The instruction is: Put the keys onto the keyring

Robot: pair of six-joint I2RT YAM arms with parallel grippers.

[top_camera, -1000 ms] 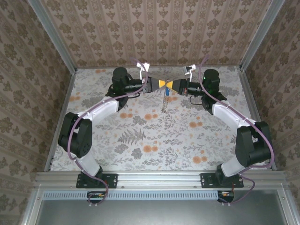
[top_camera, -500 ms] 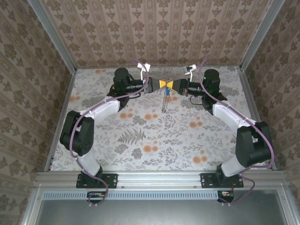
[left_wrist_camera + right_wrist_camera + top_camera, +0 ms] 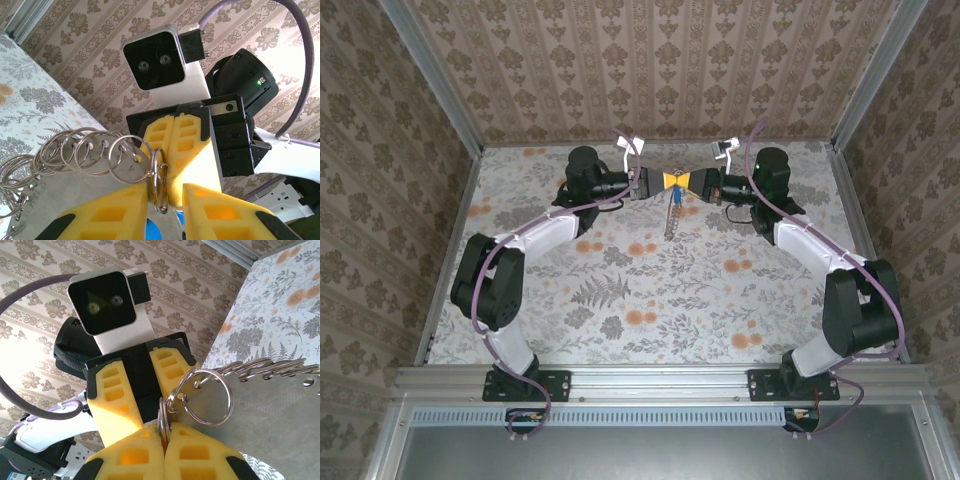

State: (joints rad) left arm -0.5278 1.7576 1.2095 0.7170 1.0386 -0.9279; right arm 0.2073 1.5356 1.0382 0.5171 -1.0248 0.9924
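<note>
Both grippers meet tip to tip above the far middle of the table. My right gripper is shut on the keyring, a thin split ring pinched edge-on between its yellow pads. From it a grey metal plate with separate rings along its edge hangs toward the table. My left gripper has its yellow fingers a little apart around the key's grey metal part. The key's blue head shows low between them. The same keyring stands in that gap, its wire at the key's hole.
The floral table is walled by patterned panels on three sides, with metal rails at the edges. The plate's lower end hangs near the tabletop below the grippers. Purple cables run along both arms.
My left gripper has shifted slightly right, closer to the right gripper, and its fingers have drawn nearer together. The right arm and the hanging plate stay put.
</note>
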